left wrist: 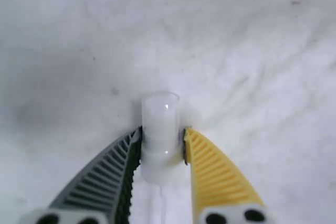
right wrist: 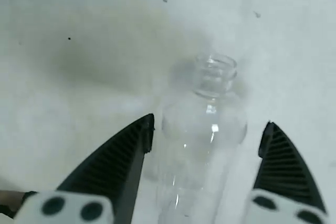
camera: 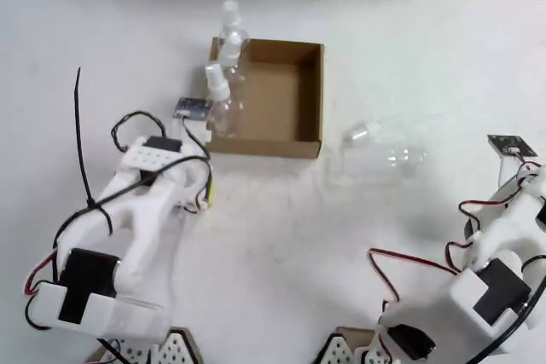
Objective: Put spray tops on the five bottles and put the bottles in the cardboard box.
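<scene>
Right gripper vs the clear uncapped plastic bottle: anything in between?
Nothing visible. In the right wrist view the clear uncapped plastic bottle sits between the open jaws of the right gripper, with a gap on each side. There is just bare white table around its open neck.

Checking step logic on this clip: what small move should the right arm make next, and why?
Probably close the right gripper on the open-necked bottle: its jaws stand open on either side of the body, apart from it. The left gripper is shut on a spray top, so a gripped bottle could then take it.
</scene>
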Controlling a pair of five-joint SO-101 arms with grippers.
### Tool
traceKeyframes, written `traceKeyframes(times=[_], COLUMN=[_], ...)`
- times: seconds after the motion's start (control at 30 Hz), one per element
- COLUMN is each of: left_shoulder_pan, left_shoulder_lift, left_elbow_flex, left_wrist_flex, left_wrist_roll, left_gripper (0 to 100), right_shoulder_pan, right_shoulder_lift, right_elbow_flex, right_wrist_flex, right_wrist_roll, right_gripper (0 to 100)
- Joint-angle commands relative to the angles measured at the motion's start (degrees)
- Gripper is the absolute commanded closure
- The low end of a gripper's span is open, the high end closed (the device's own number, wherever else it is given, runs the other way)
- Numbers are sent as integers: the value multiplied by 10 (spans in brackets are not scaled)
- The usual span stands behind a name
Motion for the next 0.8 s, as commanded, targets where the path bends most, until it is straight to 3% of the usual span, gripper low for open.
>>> traceKeyframes(times=[0.0, 0.17, 0.43, 0.6, 0.77], left_shoulder_pan=[-12, -12, -12, -12, -12], left_shoulder_lift=[3, 3, 3, 3, 3], left_elbow_flex=[-19, -19, -18, -18, -18], left_wrist_flex=[-16, -15, -16, -17, -17], left_wrist_roll=[-7, -7, -7, -7, -7], left_gripper=[980, 980, 980, 980, 980], right_shoulder_pan=[4, 7, 3, 7, -7], right_shoulder_lift=[3, 43, 0, -81, -218], right_elbow_flex=[-9, -14, -13, -13, -9], right_wrist_flex=[-1, -34, -30, 0, 59], right_wrist_roll=[25, 43, 58, 56, -25], right_gripper=[719, 731, 982, 983, 983])
